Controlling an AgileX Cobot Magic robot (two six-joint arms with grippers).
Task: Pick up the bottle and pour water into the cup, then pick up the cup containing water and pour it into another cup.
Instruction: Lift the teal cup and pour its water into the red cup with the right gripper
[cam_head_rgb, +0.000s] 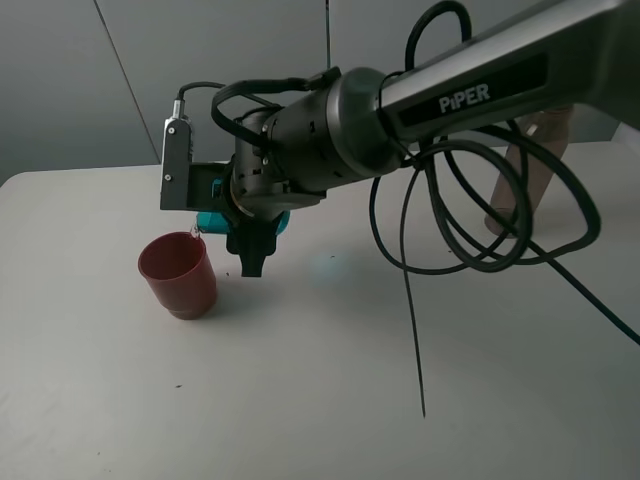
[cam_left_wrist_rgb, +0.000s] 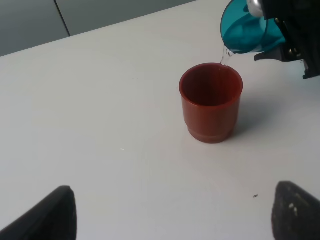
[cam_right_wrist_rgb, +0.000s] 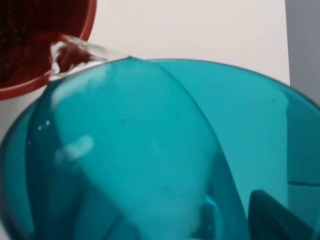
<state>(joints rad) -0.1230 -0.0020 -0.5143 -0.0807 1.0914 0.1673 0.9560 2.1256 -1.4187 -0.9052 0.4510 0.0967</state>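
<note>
Two cups: teal cup (cam_left_wrist_rgb: 245, 27), clamped tipped in your right gripper (cam_head_rgb: 232, 228), trickles water (cam_left_wrist_rgb: 225, 55) into red cup (cam_head_rgb: 178, 272) below; left gripper (cam_left_wrist_rgb: 175, 212) agape.

The cup (cam_right_wrist_rgb: 150, 150) is showing as glossy, translucent teal plastic, its smooth wall catching soft white highlights (the water (cam_left_wrist_rgb: 224, 56) at its lip is glinting clear and glassy). The red cup (cam_left_wrist_rgb: 211, 107) is looking opaque, a dull-red plastic with only a faint satin sheen on its smooth sides. The counter (cam_head_rgb: 320, 400) is reading as white, matt and smooth, with a few tiny dark specks. The arm (cam_head_rgb: 340, 125) is wearing a dark grey, semi-gloss shell, and its camera housing (cam_head_rgb: 176, 165) is looking like silvery brushed metal. The black cables (cam_head_rgb: 480, 220) are appearing rubbery and slightly shiny. The left fingers (cam_left_wrist_rgb: 55, 215) are showing matt black.
</note>
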